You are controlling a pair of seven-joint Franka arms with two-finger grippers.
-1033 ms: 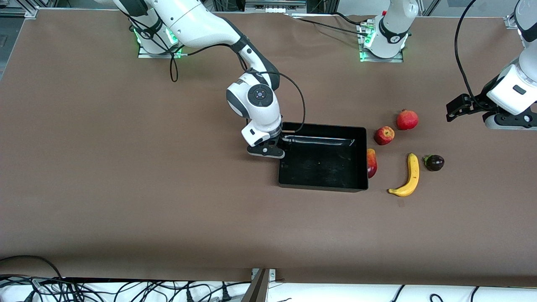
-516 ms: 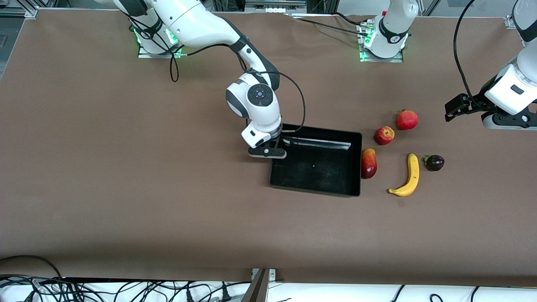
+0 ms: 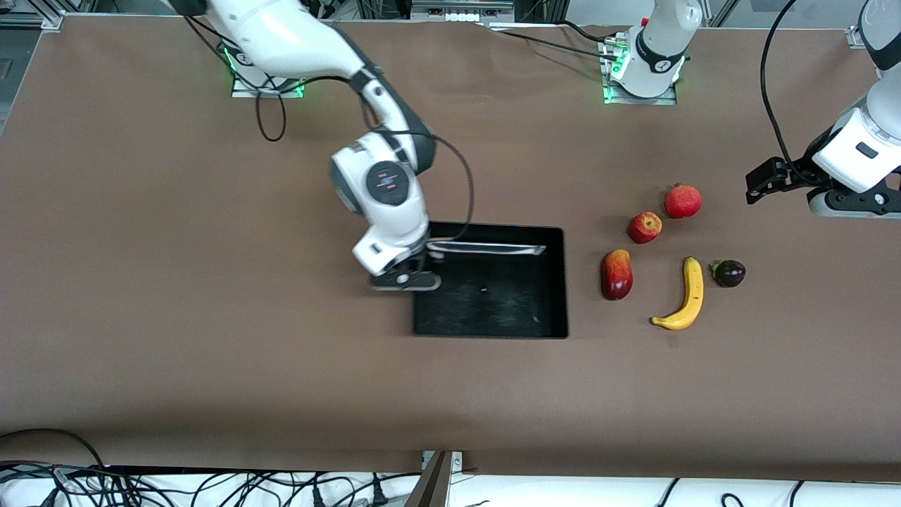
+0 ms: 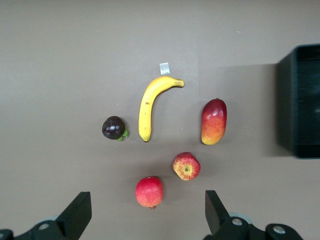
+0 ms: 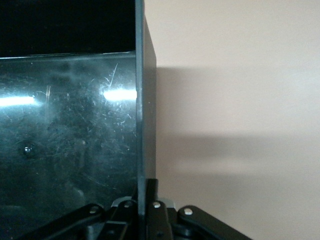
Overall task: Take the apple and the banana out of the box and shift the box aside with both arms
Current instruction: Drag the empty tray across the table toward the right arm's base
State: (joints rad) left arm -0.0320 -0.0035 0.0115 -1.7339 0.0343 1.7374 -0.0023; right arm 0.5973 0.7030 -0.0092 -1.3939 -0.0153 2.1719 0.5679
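Two hands | right hand (image 3: 415, 273) clamps bin (image 3: 556, 282) wall | left hand (image 4: 145, 215) released | brown tabletop (image 3: 176, 282)

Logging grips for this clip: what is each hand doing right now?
Left hand: open, holding nothing, up over the fruit end of the table.
Right hand: closed on the wall of the black bin.

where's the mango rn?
Front view: the mango lies on the table between the black bin and the banana, just nearer the camera than the apple, touching none of them.
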